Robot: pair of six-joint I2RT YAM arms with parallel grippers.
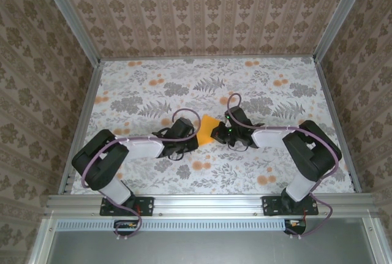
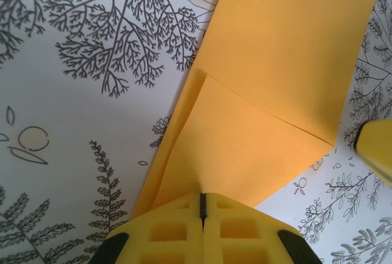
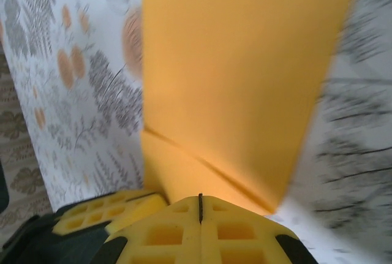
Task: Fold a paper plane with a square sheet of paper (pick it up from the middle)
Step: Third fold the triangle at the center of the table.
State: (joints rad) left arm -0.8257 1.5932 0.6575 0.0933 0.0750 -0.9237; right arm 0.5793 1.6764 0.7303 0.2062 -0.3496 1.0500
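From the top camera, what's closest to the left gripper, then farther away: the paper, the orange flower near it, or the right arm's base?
1. Paper: pinched in the left gripper.
2. Orange flower: just towards the bases.
3. Right arm's base: near right edge.

1x thin orange-yellow paper sheet (image 2: 275,62). 2x black robot arms: left arm (image 1: 144,147), right arm (image 1: 275,136). 2x yellow-fingered grippers: left gripper (image 2: 202,206), right gripper (image 3: 200,206). 1x floral-print table (image 1: 153,86).
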